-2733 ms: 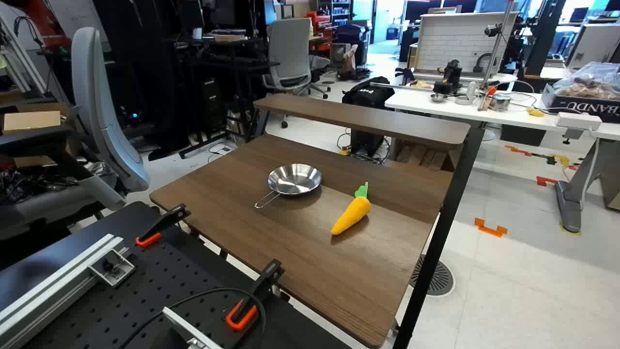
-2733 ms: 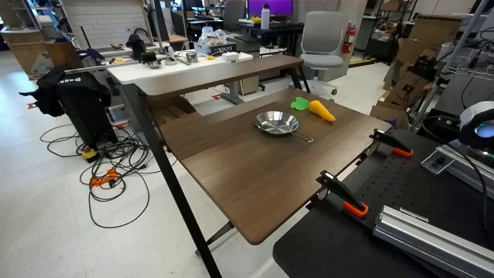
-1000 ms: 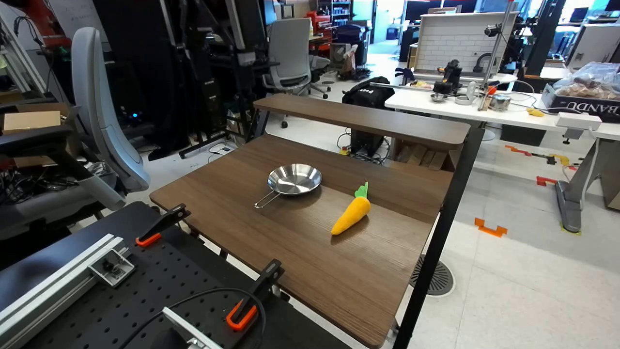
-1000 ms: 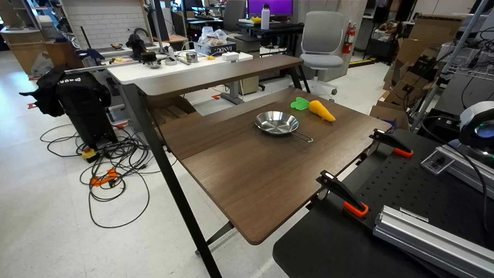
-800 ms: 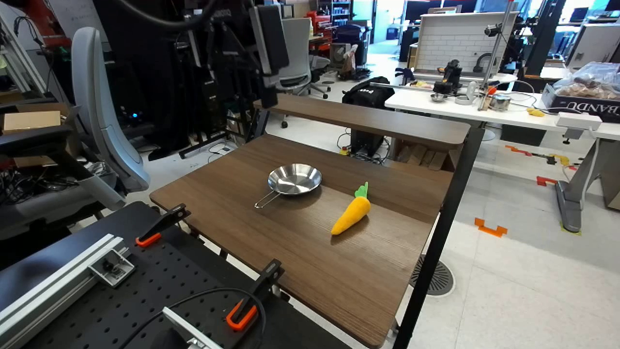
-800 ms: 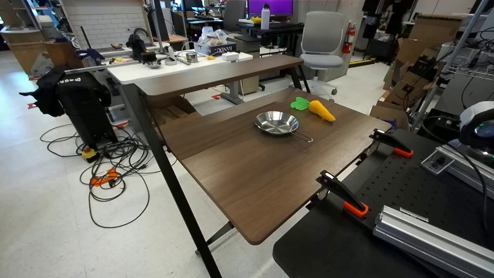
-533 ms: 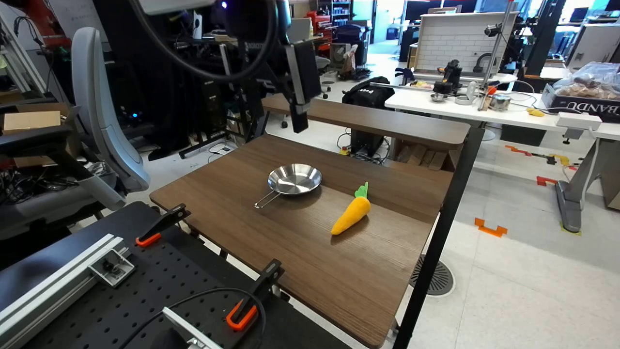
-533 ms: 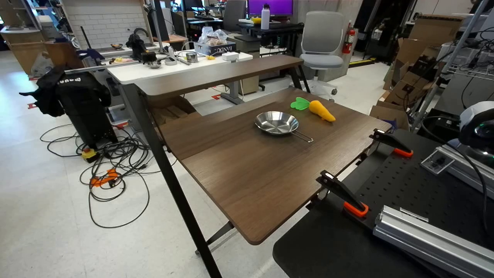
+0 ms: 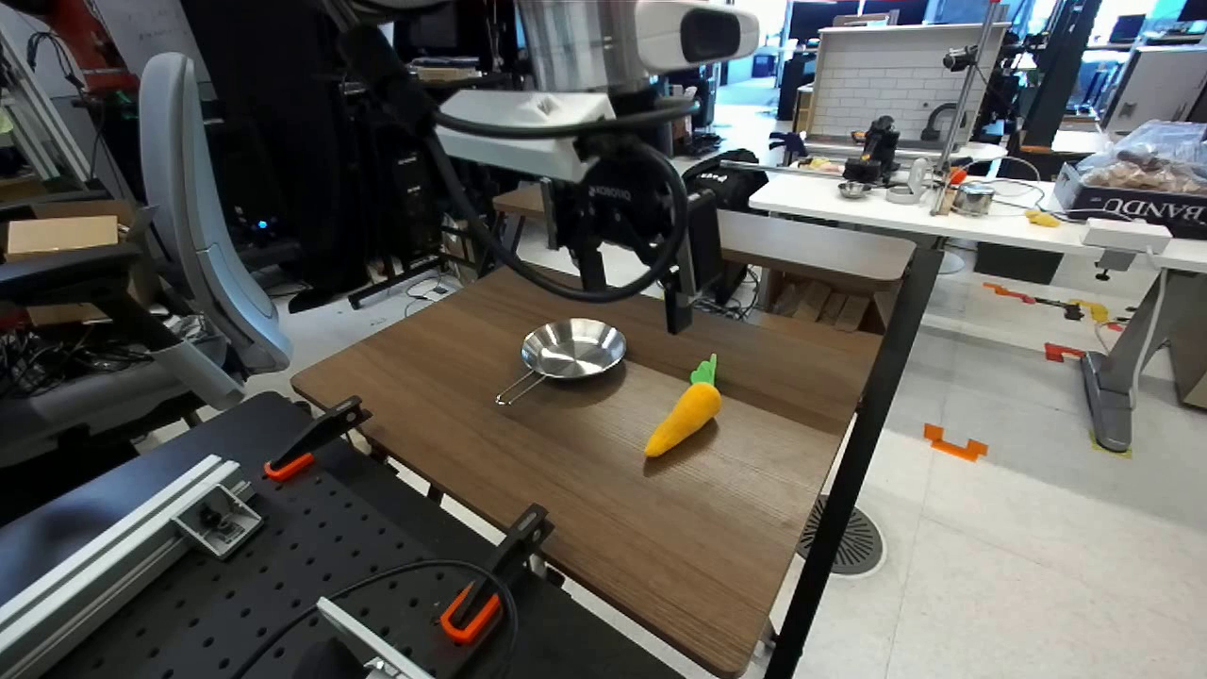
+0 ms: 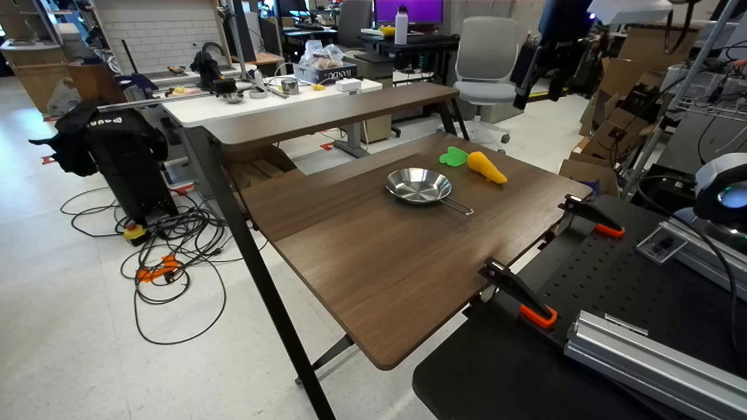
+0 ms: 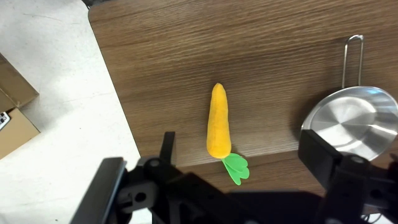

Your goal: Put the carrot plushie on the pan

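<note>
The carrot plushie, orange-yellow with a green leafy tip, lies on its side on the brown table in both exterior views (image 9: 686, 422) (image 10: 485, 167) and the wrist view (image 11: 218, 124). The shiny silver pan stands upright beside it, apart from it, with a thin wire handle, in both exterior views (image 9: 573, 351) (image 10: 418, 185) and the wrist view (image 11: 340, 123). My gripper is open and empty, above the table, in both exterior views (image 9: 634, 302) (image 10: 538, 98). In the wrist view its fingers (image 11: 238, 140) are wide apart; the right one covers part of the pan's rim.
A raised shelf (image 9: 820, 247) runs along one side of the brown table (image 9: 566, 471). A black perforated board (image 9: 358, 547) adjoins the table, with two black and orange clamps (image 9: 500, 571) (image 9: 316, 438) at its edge. A dark slanted table leg (image 9: 839, 490) stands at one end.
The arm has come into view from the top and moved right and down in an exterior view, with the gripper now over the table. The carrot plushie and the pan have not moved.
</note>
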Controlling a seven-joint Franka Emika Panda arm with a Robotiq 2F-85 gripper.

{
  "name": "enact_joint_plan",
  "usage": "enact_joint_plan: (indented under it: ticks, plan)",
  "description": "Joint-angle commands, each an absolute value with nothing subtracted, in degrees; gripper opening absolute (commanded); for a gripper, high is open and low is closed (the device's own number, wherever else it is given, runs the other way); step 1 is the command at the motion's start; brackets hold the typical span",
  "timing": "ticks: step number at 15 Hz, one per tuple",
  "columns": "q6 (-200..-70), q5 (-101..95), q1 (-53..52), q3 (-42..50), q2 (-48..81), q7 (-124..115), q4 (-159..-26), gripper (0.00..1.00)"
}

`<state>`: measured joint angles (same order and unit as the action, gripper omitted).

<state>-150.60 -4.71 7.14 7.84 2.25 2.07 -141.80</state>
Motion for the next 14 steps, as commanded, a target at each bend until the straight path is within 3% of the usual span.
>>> enact_joint_plan:
  ticks: [1,14]
  plan:
    - [-153.0,-1.92,7.97,7.82,12.17,4.97,-134.46,1.0]
    - [-153.49,-0.16,10.11,5.7,32.56,6.89,-117.85,1.0]
